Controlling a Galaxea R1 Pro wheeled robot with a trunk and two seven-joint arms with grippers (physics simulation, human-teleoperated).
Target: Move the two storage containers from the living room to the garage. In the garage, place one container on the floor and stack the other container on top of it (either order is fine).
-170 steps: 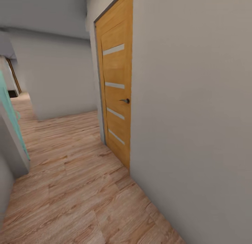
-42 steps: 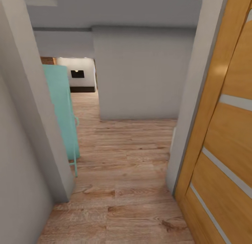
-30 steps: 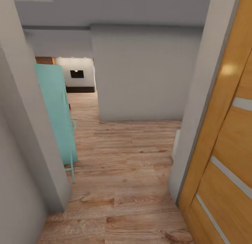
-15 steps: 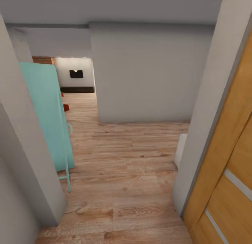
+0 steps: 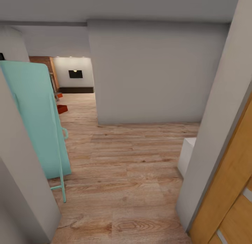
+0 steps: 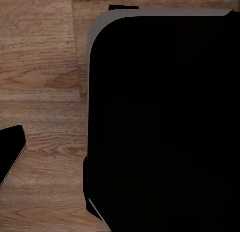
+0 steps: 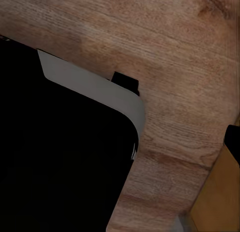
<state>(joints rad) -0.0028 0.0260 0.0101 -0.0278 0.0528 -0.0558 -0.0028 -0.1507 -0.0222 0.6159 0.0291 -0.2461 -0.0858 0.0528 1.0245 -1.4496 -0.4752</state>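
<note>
One orange-red shallow storage container [image 5: 62,109] lies on the light wood-plank floor [image 5: 122,174] far ahead and to the left, part hidden by a teal panel on thin legs [image 5: 35,121], w/ a second small orange-red bit [image 5: 59,95] beyond it, prob. the other bin; contents can't be told at this range. Both sit thru the opening toward the red brick wall [image 5: 43,60], so the base must go forward-left past the grey wall block [image 5: 154,72]; left arm side nearer. Wrist views look down at floor over dark robot body, so tool state on either arm can't be told.

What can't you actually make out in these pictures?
- Orange-red bin, head view: far off, partly hidden behind the teal panel.
- Wooden door, head view: cut off by the picture's edge.
- Claws, both wrist views: a black body blocks them; open or shut, unclear.
</note>
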